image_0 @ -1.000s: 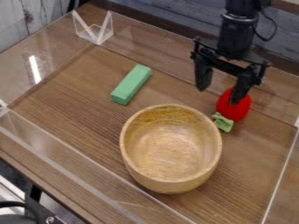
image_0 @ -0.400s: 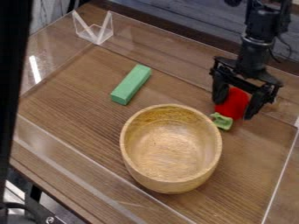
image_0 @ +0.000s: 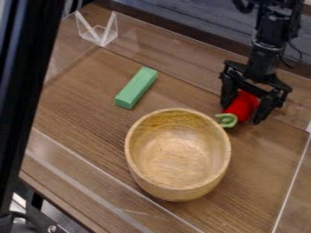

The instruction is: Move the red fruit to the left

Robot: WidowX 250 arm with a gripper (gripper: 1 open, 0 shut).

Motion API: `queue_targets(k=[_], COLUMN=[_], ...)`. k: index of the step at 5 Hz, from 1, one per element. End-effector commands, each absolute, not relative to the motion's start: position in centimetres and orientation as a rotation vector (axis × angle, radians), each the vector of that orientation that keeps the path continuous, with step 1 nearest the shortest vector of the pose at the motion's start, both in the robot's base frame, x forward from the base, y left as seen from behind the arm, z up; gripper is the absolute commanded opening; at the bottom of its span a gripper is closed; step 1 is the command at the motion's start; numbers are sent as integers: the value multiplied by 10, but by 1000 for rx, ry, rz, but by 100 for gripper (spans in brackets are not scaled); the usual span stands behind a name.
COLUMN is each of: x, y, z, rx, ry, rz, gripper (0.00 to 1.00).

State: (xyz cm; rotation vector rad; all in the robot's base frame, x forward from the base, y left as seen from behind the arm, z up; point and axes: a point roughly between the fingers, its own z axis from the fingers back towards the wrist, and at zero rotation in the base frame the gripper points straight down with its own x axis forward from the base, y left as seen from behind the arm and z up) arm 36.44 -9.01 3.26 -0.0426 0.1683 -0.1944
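The red fruit [image_0: 245,106] is a small red toy strawberry lying on the wooden table at the right, its green stem end [image_0: 227,120] pointing toward the bowl. My gripper [image_0: 253,98] has come down over it, open, with one black finger [image_0: 227,88] to its left and the other to its right. The fruit rests between the fingers, and they do not look closed on it.
A large wooden bowl [image_0: 179,153] stands just in front and left of the fruit. A flat green block [image_0: 136,87] lies to the left. Clear plastic walls border the table, and a dark bar [image_0: 25,82] crosses the left of the view.
The gripper moved right and down from above the fruit until its fingers straddle it. The fruit's stem end shifted slightly. The dark bar at the left has come into view and widened.
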Motion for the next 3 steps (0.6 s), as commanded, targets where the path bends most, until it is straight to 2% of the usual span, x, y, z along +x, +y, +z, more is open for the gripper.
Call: queue_targets(k=[1,2,3], x=[375,368,362], y=[-95,-97,-99], z=[46,51,56], rx=[-60,-75,-90], ry=[121,123,123], rz=[-224,-207,-191], gripper=[0,100,100])
